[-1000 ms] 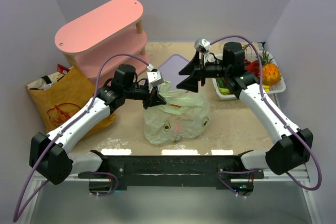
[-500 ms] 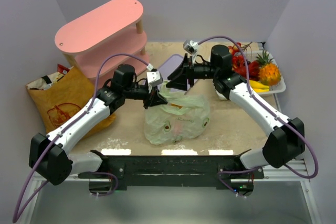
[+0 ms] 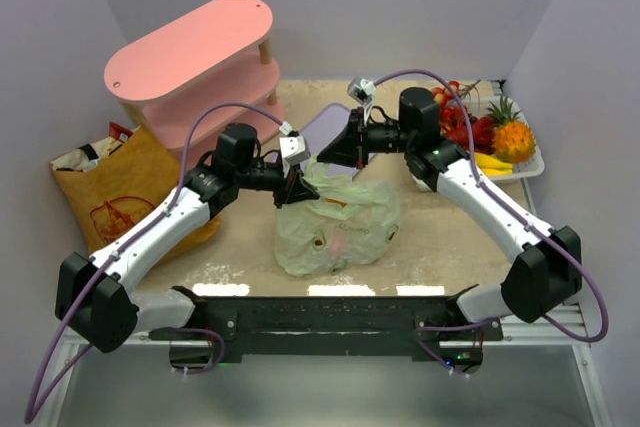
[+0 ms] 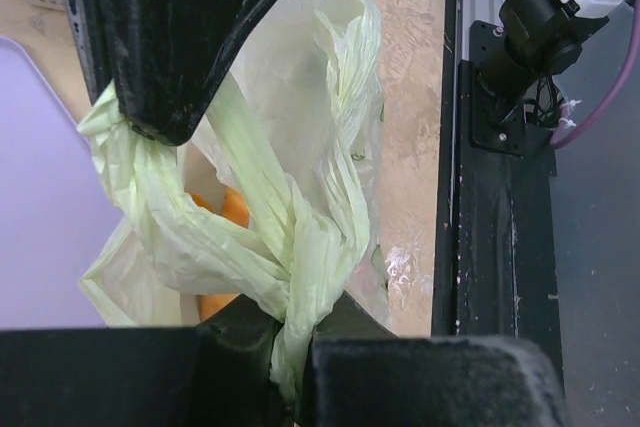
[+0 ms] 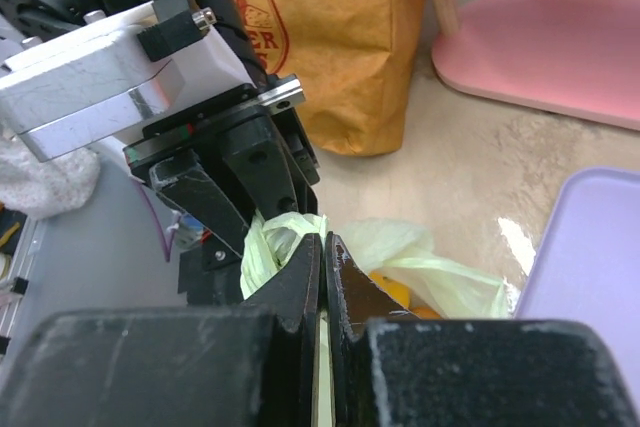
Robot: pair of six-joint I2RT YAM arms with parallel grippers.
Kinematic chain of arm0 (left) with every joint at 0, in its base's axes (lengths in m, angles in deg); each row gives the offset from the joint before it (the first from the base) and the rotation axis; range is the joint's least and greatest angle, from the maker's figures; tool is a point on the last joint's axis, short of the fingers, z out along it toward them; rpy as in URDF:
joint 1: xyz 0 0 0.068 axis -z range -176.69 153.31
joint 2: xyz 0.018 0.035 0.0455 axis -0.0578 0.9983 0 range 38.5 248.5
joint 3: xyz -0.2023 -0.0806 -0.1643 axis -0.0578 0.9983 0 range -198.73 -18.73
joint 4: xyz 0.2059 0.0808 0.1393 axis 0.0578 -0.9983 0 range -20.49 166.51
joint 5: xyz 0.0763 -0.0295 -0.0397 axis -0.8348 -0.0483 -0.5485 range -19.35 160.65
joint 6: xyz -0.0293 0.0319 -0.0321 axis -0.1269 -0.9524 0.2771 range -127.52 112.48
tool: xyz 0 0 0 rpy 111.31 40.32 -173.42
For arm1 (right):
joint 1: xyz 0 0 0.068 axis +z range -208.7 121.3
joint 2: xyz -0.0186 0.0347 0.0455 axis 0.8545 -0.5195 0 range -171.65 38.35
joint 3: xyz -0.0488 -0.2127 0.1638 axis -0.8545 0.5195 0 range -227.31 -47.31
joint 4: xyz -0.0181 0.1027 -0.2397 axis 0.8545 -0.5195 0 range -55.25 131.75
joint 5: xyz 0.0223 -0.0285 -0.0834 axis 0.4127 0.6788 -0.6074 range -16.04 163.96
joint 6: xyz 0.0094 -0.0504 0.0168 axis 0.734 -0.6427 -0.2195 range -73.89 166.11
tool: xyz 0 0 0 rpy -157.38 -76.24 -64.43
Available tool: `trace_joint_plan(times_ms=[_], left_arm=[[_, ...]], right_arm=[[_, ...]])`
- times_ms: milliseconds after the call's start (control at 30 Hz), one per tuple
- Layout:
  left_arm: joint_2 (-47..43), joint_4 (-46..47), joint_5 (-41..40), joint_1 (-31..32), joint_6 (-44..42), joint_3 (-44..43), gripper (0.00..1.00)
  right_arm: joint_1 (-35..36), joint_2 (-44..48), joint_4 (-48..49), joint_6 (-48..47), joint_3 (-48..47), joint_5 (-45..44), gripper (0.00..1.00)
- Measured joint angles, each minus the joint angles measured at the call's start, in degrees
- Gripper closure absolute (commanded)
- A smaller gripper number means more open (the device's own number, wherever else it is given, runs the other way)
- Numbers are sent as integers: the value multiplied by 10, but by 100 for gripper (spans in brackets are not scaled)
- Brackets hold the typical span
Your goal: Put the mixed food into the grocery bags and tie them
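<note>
Left gripper (image 3: pixel 295 192) and right gripper (image 3: pixel 325 157) are each clamping a twisted handle (image 4: pixel 300 257) of the pale-green plastic bag (image 3: pixel 340 232) sitting mid-worktop toward the near edge; uneven pulling is risking film slipping or tearing.

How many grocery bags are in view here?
2. A brown paper bag sits at the left, beside the pink shelf; a pale-green plastic bag lies in the middle. No others show.
</note>
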Motion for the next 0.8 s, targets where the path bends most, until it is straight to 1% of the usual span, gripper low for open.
trace_joint_plan(times_ms=[100,333,500,667,733,800], left_arm=[[0,2,-4,0,0,0,92],[1,22,-7,0,0,0,84],[7,26,-5,0,1,0,83],[14,27,-3,0,2,0,81],[18,27,-3,0,4,0,86],[21,27,-6,0,6,0,95]], right_arm=[[-3,10,-27,-7,-4,-12,100],[-25,42,-69,-16,-4,-21,100],[-26,50,-78,-22,-6,-21,100],[-27,53,-84,-24,-6,-23,100],[-27,57,-86,-26,-6,-24,100],[-27,64,-92,-28,-6,-27,100]])
